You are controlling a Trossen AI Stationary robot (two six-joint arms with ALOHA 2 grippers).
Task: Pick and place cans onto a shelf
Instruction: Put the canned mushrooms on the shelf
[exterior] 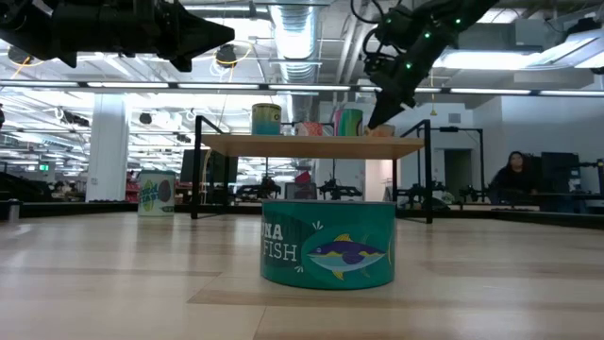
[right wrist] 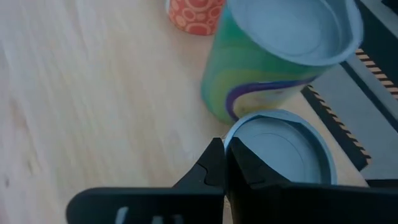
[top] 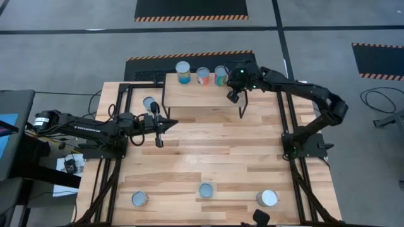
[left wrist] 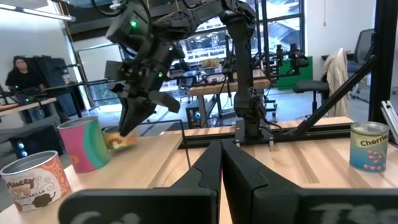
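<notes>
The shelf stands at the table's far middle. Three upright cans stand along its far edge: a teal one, an orange one and a green one. A low can with a silvery top sits on the shelf just right of the green can. My right gripper is shut, tips down, close beside the low can. My left gripper is shut and empty, held above the table left of the shelf's front. My right gripper comes slanting down from above with shut fingers right beside the low can's rim. The can stands on the shelf top. I cannot tell whether the fingers touch it.
One can stands on the table left of the shelf. Three more stand near the near edge: left, middle, a teal fish tin, and right. Black frame rails run along both table sides. A person sits far behind.
</notes>
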